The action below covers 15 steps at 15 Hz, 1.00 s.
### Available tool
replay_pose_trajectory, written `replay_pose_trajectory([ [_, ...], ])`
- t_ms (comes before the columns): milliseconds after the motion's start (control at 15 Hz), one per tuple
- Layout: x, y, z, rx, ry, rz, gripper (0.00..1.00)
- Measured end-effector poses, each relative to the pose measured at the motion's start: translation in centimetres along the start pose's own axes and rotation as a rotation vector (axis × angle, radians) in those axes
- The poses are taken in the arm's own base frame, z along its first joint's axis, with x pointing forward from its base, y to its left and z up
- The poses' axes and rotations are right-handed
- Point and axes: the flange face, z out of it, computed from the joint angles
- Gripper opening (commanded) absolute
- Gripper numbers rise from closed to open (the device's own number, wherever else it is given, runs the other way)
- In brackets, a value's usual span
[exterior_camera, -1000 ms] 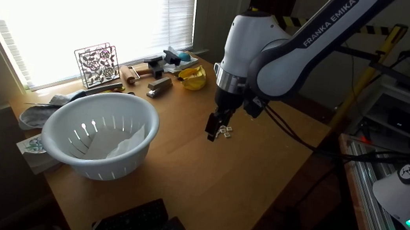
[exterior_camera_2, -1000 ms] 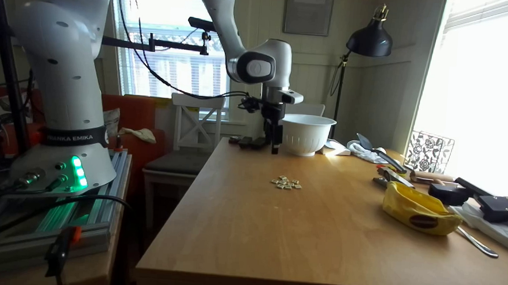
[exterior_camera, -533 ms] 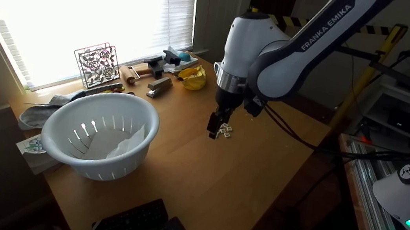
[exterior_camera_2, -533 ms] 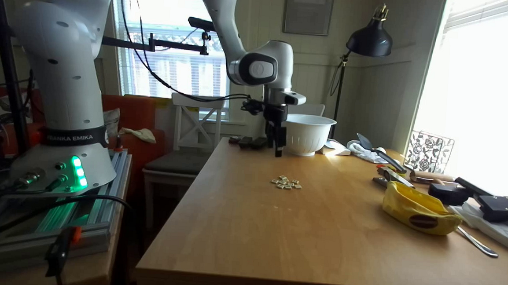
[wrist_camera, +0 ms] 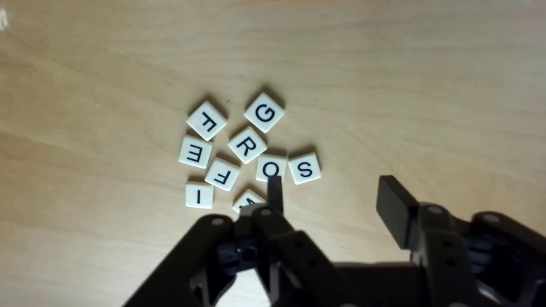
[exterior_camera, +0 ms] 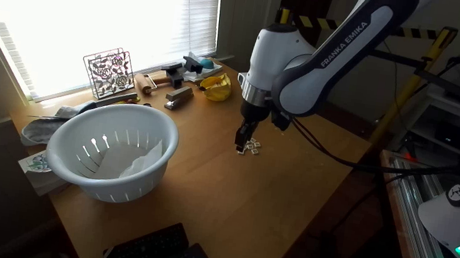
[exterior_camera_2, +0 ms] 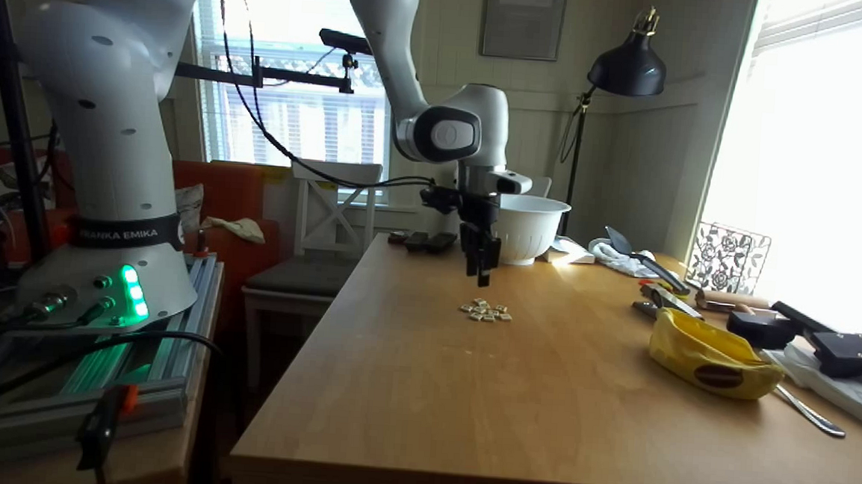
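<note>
My gripper (wrist_camera: 330, 192) is open and empty, its two dark fingers (wrist_camera: 396, 211) wide apart above the wooden table. It also shows in both exterior views (exterior_camera: 240, 146) (exterior_camera_2: 477, 273). Several white letter tiles lie loosely grouped below and beside it. The S tile (wrist_camera: 304, 168) and O tile (wrist_camera: 271, 164) are nearest to the finger on the left of the wrist view. That finger overlaps the O tile's lower edge and a partly hidden tile (wrist_camera: 247, 199). The R (wrist_camera: 247, 145), G (wrist_camera: 264, 112), E (wrist_camera: 196, 152) and I (wrist_camera: 199, 195) tiles lie farther left. In an exterior view the tiles (exterior_camera_2: 485, 311) lie in front of the gripper.
A white colander (exterior_camera: 107, 184) with paper inside stands on the table (exterior_camera_2: 539, 428). Dark remotes (exterior_camera: 147, 247) lie near the table's end. A yellow banana-like pouch (exterior_camera_2: 716, 357), stapler (exterior_camera: 179, 97), metal rose-patterned holder (exterior_camera: 108, 73) and utensils line the window side.
My gripper has moved lower and toward the tiles, to the right and nearer in an exterior view. More of the tiles shows beside it now. The tiles have not visibly moved.
</note>
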Motion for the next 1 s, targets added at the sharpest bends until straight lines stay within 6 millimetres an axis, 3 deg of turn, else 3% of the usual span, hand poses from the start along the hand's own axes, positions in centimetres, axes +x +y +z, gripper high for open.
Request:
replay_pose_trajectory([
  [267,0.6,0.1,1.5,-0.001,0.008,-0.053,0.01],
  [1000,0.8,0.6,3.2,-0.019,-0.01,-0.155,0.0],
])
